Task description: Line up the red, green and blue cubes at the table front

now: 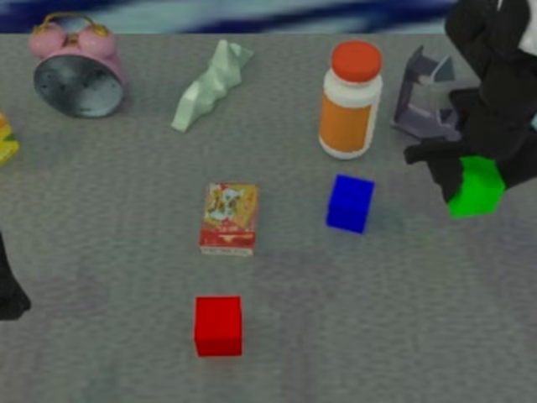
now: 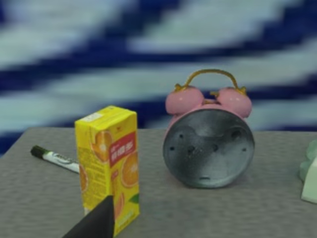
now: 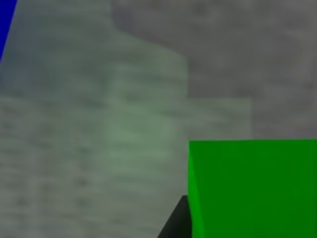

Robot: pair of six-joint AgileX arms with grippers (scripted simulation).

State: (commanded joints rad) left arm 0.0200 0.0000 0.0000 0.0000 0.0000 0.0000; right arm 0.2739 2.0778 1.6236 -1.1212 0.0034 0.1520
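My right gripper (image 1: pixel 472 174) is shut on the green cube (image 1: pixel 478 190) at the table's right side, behind the blue cube. In the right wrist view the green cube (image 3: pixel 252 188) fills the corner with one dark finger (image 3: pixel 176 223) against its side, and the grey table (image 3: pixel 148 99) lies below. The blue cube (image 1: pixel 350 202) stands right of centre, and a sliver of it (image 3: pixel 4 25) shows in the right wrist view. The red cube (image 1: pixel 218 326) sits near the front, left of centre. My left gripper (image 1: pixel 10 294) is parked open at the left edge.
A red-and-yellow card box (image 1: pixel 229 218) lies between the red and blue cubes. Along the back stand a pink alarm clock (image 1: pixel 77 69), a pale crumpled object (image 1: pixel 211 84), an orange bottle (image 1: pixel 351 101) and a grey holder (image 1: pixel 424 105). A juice carton (image 2: pixel 106 166) and marker (image 2: pixel 54 158) are far left.
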